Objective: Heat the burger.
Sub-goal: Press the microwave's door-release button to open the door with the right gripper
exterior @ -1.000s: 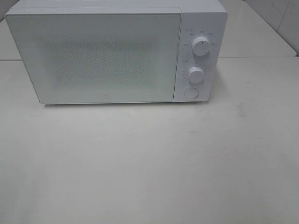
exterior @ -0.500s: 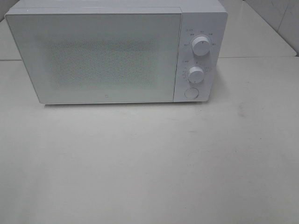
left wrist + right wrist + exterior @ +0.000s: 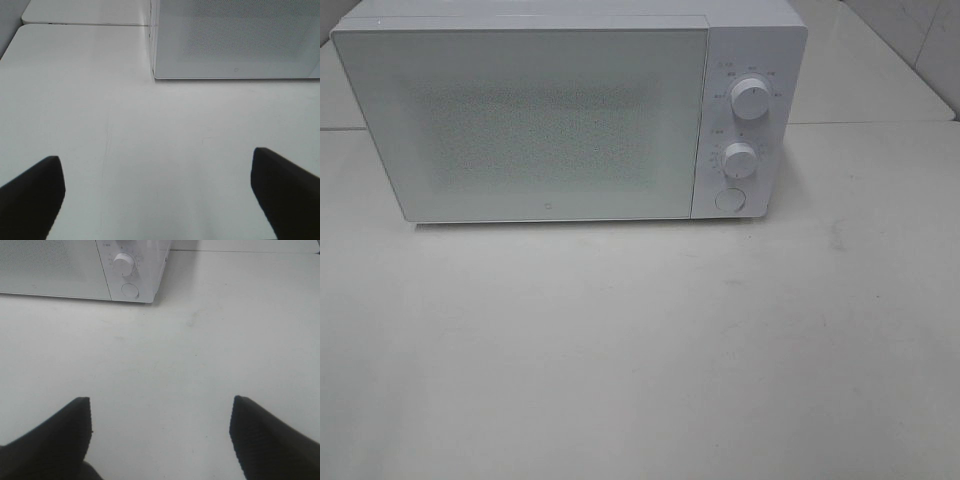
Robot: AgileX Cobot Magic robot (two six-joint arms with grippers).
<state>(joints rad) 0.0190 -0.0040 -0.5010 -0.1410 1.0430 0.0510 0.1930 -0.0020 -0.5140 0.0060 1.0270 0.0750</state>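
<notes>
**A:** When you looked down from the high camera, what stood on the worktop (image 3: 640, 360)?

**B:** A white microwave (image 3: 550, 120) sat at the far side, with its door (image 3: 535, 125) shut. On the panel to the right of the door were an upper knob (image 3: 750, 100), a lower knob (image 3: 741, 160) beneath it, and a round button (image 3: 730, 200) lowest of all.

**A:** And where was the burger?

**B:** I could not tell. It showed in no view, and the door's window was pale and speckled, so nothing behind it could be made out.

**A:** How did the left claw (image 3: 156, 162) stand?

**B:** It was spread wide. Its two dark fingers (image 3: 35, 195) were far apart and gripped nothing, with only bare worktop between them. It hung above the worktop in front of the microwave's left front corner, well apart from it.

**A:** And the right claw (image 3: 160, 404)?

**B:** That one gaped wide too. Its fingers (image 3: 270, 440) were parted and held nothing. It hung over the worktop facing the microwave's right end, where the lower knob and the button showed. It was well apart from the microwave.
</notes>
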